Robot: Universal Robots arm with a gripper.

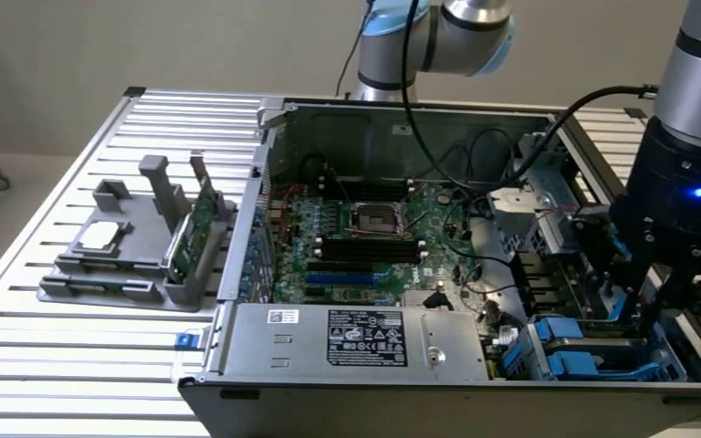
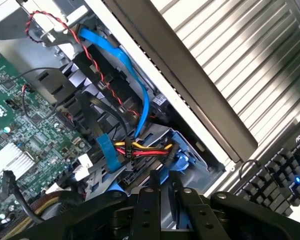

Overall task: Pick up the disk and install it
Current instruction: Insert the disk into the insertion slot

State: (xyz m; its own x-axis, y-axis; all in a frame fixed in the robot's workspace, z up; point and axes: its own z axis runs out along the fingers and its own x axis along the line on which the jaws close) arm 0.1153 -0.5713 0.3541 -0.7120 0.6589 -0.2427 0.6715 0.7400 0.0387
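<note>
Empty hand reaches inside the open computer case (image 1: 387, 128) on a slatted metal table (image 1: 34, 365).

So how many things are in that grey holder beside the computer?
2. A square silver chip lies flat on the grey holder; a thin green card stands on edge nearer the computer case. Something small could hide behind it.

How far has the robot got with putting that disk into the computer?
Not done yet, it seems: the gripper holds no disk. In hand: nothing; the gripper is at the drive bay on the exterior view's right. Left: the disk is not yet seated there.
</note>
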